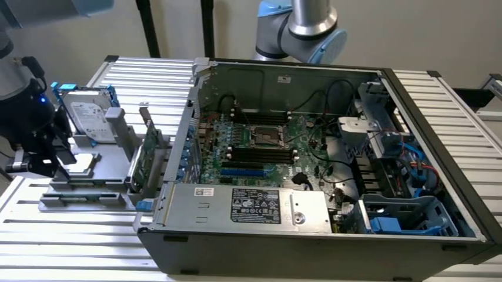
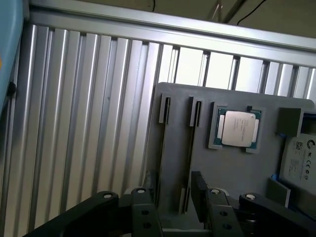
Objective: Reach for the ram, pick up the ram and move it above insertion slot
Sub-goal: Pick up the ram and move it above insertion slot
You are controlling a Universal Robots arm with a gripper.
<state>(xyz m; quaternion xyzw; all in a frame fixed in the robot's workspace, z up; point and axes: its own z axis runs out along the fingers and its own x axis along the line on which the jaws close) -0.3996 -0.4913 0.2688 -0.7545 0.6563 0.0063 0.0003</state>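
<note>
The worktop (image 1: 70, 244) was a bed of ribbed aluminium slats against a plain pale wall, and an open computer case (image 1: 314, 235) sat on it, well off to one side of the tool (image 1: 41, 167). The tool hung low over a gray holder tray (image 2: 237, 173), its two black fingers (image 2: 200, 195) spread apart and gripping nothing. The ram (image 2: 191, 143) stood on edge in a narrow slot of that tray, just under the tool, running out ahead from the gap between the fingers; I could not tell whether it was touching. A square processor (image 2: 238, 127) lay just beyond it, with a hard drive (image 2: 301, 160) further along.
</note>
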